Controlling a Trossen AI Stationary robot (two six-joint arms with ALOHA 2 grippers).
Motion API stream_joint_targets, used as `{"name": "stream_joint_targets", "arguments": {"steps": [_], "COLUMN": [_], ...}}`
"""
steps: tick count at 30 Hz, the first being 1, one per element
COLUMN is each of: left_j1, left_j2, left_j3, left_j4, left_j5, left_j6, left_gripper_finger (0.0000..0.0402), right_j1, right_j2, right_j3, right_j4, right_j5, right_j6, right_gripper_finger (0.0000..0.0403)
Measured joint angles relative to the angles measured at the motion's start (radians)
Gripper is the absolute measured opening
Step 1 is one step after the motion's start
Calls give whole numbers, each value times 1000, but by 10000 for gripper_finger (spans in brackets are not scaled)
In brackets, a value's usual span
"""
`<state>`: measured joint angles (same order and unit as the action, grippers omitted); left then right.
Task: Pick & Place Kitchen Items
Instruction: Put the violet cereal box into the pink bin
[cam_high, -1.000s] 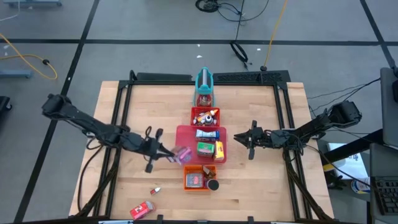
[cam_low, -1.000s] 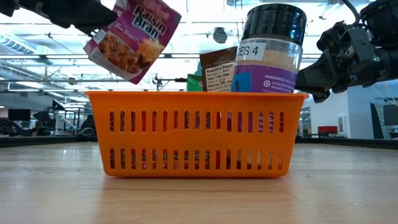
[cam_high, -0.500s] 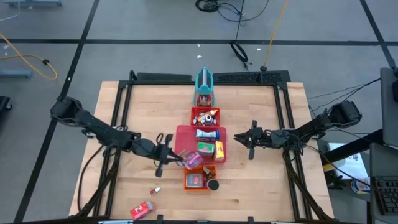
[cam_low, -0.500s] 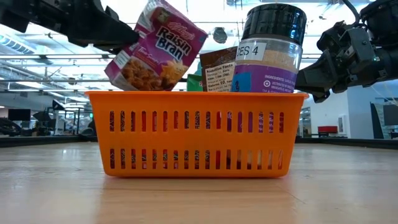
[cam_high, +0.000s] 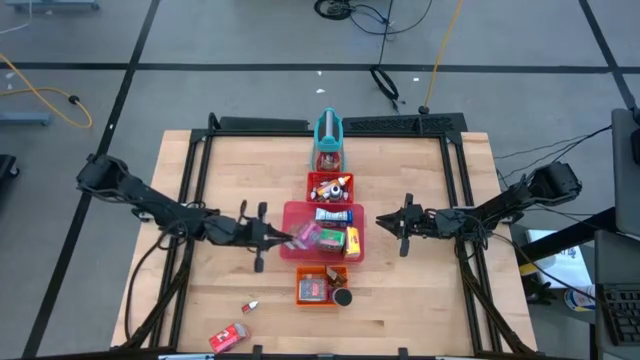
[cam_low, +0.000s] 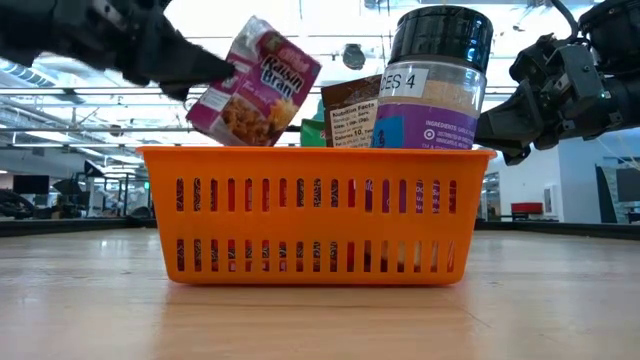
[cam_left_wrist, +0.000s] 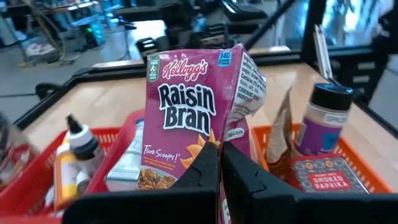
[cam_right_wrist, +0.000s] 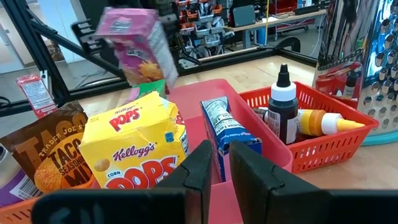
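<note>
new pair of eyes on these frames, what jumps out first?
The pink Raisin Bran box, pinched in the left pincer and held in the air at the left edge of the red tray. Next, the purple-labelled spice jar standing tall out of the orange basket at the table's near end. The right pincer waits just right of the red tray.

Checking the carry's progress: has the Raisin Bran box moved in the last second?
Yes. In the high view the Raisin Bran box went from beside the red tray to over its left edge.
</note>
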<state>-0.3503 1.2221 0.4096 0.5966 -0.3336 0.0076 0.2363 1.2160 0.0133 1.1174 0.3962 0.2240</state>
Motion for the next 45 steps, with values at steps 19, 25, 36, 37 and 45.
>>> {"name": "stream_joint_targets", "arguments": {"steps": [19,25,36,37,45], "left_j1": [15,21,37,42,93], "left_j2": [163,301,518,533,587], "left_j3": [-156,-157,-102,-91,-39], "left_j4": [503,630,793,792,761], "left_j5": [-193,-228,-296,-298,-297], "left_j6": [-137,-163,-205,-204,-169], "left_gripper_finger": [0,0,0,0,16], "right_j1": [0,0,0,0,0], "right_j2": [0,0,0,0,0], "right_j3": [0,0,0,0,0], "right_j4": [0,0,0,0,0], "right_j5": [27,26,26,26,26], "right_j6": [0,0,0,0,0], "right_gripper_finger": [47,47,47,47,47]}}
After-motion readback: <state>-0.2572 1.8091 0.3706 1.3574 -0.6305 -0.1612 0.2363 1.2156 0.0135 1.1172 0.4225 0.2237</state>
